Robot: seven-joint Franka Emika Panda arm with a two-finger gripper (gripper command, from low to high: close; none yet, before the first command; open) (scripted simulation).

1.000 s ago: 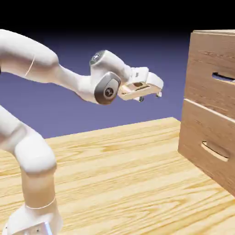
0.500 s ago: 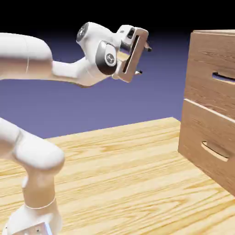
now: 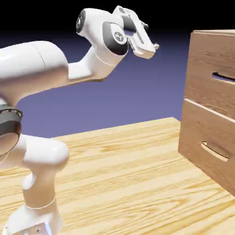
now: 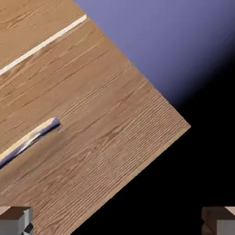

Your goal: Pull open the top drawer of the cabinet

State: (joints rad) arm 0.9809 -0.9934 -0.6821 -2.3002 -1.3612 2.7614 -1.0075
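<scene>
Hand (image 3: 148, 42): raised high at the end of the white arm (image 3: 41, 69), well apart from the cabinet and well above the bench; its fingers stood spread wide and held nothing.
Fingertips (image 4: 16, 220): in the hand view two grey tips sat at the bottom corners, far apart, with empty space between them.
Cabinet (image 3: 204, 59): stood at the exterior view's right edge on the bench (image 3: 128, 179), brown wood grain, two drawer fronts stacked.
Top drawer (image 3: 209, 78): closed, flush with the cabinet face; its narrow dark slot handle (image 3: 223, 76) sat near the picture's right edge.
Lower drawer (image 3: 202, 137): closed, with a pale curved slot.
Hand view: the top drawer's front lay tilted across the frame, its handle at the left edge.
</scene>
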